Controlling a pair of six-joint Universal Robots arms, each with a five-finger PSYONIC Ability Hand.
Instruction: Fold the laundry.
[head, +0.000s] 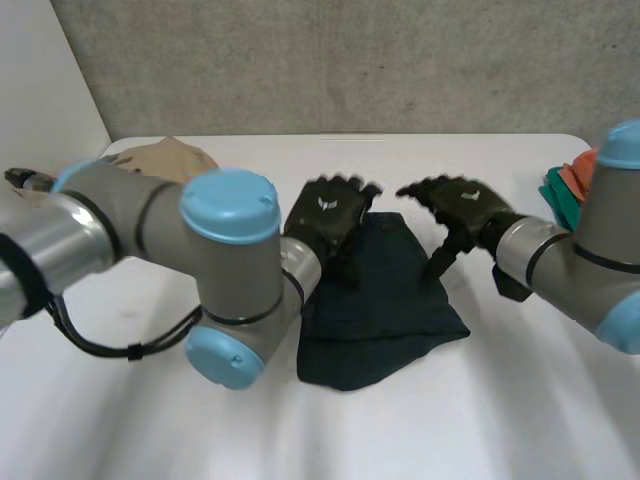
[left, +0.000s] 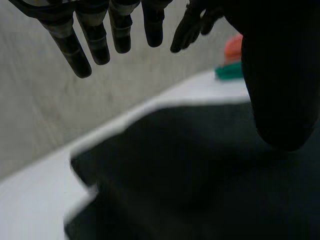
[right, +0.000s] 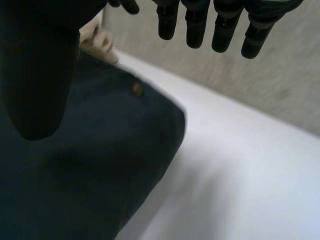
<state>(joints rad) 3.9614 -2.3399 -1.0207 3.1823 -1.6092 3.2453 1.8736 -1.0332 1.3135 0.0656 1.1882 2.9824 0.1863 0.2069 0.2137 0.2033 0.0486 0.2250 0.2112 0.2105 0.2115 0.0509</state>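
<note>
**Two Open Robot Hands Over a Dark Cloth**

Saw a dark blue soft cloth (head: 385, 300), folded into a rough square, lying flat in the middle of the white tabletop (head: 480, 420). Spotted a small brown button (right: 136, 89) on it, under the right robot hand (head: 455, 205). Found its long way running from the far end, by the hands, back toward the robot, a little slanted.

Found the left robot hand (head: 325, 215) held over the far left corner of the cloth. Saw its fingers (left: 67, 47) straight and spread, with nothing in them. Found the right robot hand by the far right edge, with loose, wide-apart fingers (right: 257, 35) and the thumb pointing down at the cloth. Held nothing there either. Could not tell if that thumb touched the cloth.

Judged both hands about equally near the far end, one at each side. Guessed the fold would need a move down, a pinch on each far corner, and a pull back along the long way to the near edge.

Also saw a tan cloth heap (head: 165, 158) at the far left and a pile of green and orange cloths (head: 565, 185) at the far right, well apart from the dark one.
</note>
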